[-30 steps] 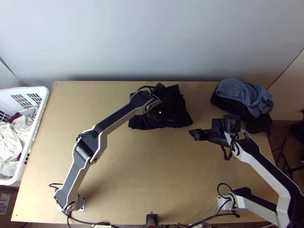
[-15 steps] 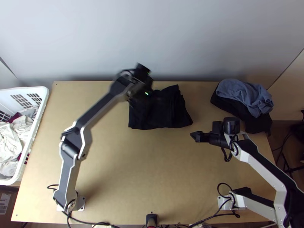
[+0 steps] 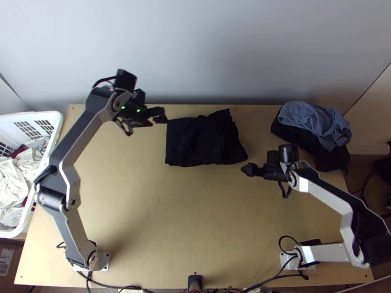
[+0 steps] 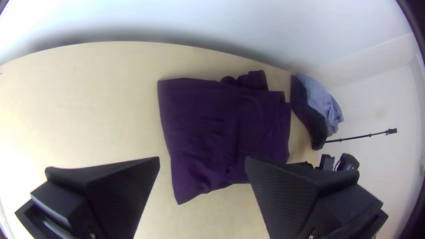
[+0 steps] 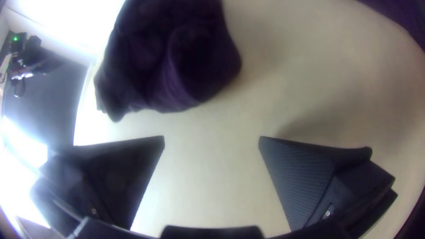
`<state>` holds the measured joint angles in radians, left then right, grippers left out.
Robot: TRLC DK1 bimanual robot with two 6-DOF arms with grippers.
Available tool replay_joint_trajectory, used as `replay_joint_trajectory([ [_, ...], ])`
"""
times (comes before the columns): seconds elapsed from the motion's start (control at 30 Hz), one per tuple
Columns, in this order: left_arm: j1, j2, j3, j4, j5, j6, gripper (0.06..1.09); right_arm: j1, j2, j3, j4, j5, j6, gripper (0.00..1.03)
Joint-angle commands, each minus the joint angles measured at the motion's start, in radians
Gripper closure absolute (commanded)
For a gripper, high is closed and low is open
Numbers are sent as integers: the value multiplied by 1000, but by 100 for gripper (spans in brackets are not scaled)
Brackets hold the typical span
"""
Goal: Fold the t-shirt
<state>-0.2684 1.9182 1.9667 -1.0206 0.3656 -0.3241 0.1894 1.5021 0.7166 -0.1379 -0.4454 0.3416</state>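
dark t-shirt (image 3: 195,142), greyish-blue cloth (image 3: 313,122)

Dark t-shirt (image 3: 195,142), folded into rough rectangle, wrinkled; lies near far edge of table (image 3: 195,219), 1 bunched bit jutting out.

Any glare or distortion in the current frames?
Right wrist view: blown-out glare at the left edge, shadow on the table. Left wrist view: far table edge bowed, wall washed out. Top view: even light, dark shirt losing fold detail.
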Motion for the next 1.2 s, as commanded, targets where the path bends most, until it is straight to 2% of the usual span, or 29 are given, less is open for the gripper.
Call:
replay_joint_trajectory([
  [0.0, 89, -120, -170, 33, -8, 56, 14, 12, 145, 122, 72, -29, 79, 4],
  [0.23, 97, -176, -236, 53, -10, 71, 14, 27, 214, 211, 162, -62, 212, 4],
  [0.5, 97, -211, -270, 74, -10, 74, 14, 51, 267, 244, 274, -102, 320, 4],
  [1.0, 90, -245, -318, 108, -24, 69, 14, 196, 434, 411, 279, -125, 395, 4],
  [1.1, 90, -246, -330, 117, -25, 65, 14, 208, 492, 486, 204, -121, 384, 4],
  [1.13, 90, -246, -336, 120, -25, 63, 14, 211, 506, 518, 158, -118, 369, 11],
  [1.17, 90, -248, -342, 122, -25, 63, 14, 216, 514, 546, 112, -118, 332, 24],
])
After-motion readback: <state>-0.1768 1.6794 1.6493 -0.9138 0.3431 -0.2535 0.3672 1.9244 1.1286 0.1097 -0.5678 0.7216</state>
